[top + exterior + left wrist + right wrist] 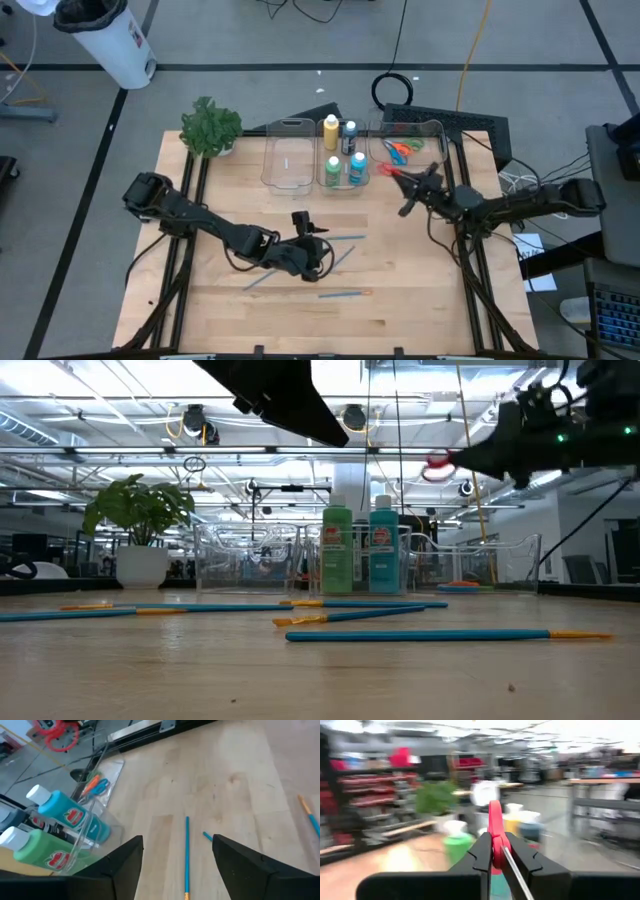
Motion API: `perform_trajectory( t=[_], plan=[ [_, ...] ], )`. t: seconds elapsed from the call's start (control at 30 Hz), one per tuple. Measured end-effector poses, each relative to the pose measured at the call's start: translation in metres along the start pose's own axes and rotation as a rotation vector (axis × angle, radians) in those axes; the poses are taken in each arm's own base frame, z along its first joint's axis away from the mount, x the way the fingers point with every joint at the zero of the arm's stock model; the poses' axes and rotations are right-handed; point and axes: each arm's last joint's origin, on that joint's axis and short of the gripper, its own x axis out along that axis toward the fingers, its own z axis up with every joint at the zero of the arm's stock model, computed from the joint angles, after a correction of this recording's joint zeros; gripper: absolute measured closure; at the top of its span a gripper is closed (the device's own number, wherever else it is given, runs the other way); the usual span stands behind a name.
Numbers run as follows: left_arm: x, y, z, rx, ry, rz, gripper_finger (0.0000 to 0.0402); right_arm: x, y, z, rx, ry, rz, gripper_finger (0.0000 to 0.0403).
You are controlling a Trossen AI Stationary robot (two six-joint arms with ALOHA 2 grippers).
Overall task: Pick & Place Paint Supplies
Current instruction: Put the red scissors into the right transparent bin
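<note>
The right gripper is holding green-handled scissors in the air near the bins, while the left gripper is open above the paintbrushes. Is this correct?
Not quite: the scissors shut in the right gripper have red handles, as the right wrist view shows. The rest stands: the left gripper is open above the paintbrushes.

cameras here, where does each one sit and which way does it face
High: overhead, straight down on table; both arms.
Low: table height, level past paintbrushes to green bottle; arms above.
Left wrist: over the table; open left claw frames a brush.
Right wrist: right claw shut on red scissors, facing the bottles.
Shared: the green bottle shows in all four.
</note>
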Motion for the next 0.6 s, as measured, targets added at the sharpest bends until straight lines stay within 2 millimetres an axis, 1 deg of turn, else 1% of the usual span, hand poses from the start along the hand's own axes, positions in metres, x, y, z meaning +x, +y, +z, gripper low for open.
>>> perform_trajectory(
  t=[0.07, 0.17, 0.27, 0.33, 0.4, 0.5, 0.6],
  plan=[
    [0.002, 0.003, 0.0, -0.008, 0.001, 0.008, 0.0156, -0.001, -0.008, -0.004, -0.021, 0.019, -0.079, 0.0385],
    [0.005, 0.007, 0.0, -0.024, 0.002, 0.019, 0.0156, 0.003, -0.017, -0.011, -0.088, 0.102, -0.167, 0.0384],
    [0.008, 0.011, 0.0, -0.057, 0.006, 0.018, 0.0155, 0.015, -0.026, -0.009, -0.122, 0.179, -0.231, 0.0382],
    [0.01, 0.014, 0.0, -0.078, 0.008, 0.002, 0.0156, 0.025, -0.034, -0.007, -0.126, 0.237, -0.242, 0.0382],
    [0.012, 0.016, 0.0, -0.094, 0.012, -0.014, 0.0155, 0.034, -0.043, -0.005, -0.11, 0.274, -0.243, 0.0384],
    [0.014, 0.019, -0.001, -0.117, 0.017, -0.041, 0.0156, 0.048, -0.06, 0.001, -0.091, 0.285, -0.263, 0.0384],
    [0.016, 0.021, -0.001, -0.143, 0.024, -0.058, 0.0156, 0.059, -0.078, 0.0, -0.079, 0.33, -0.283, 0.0383]
  ],
)
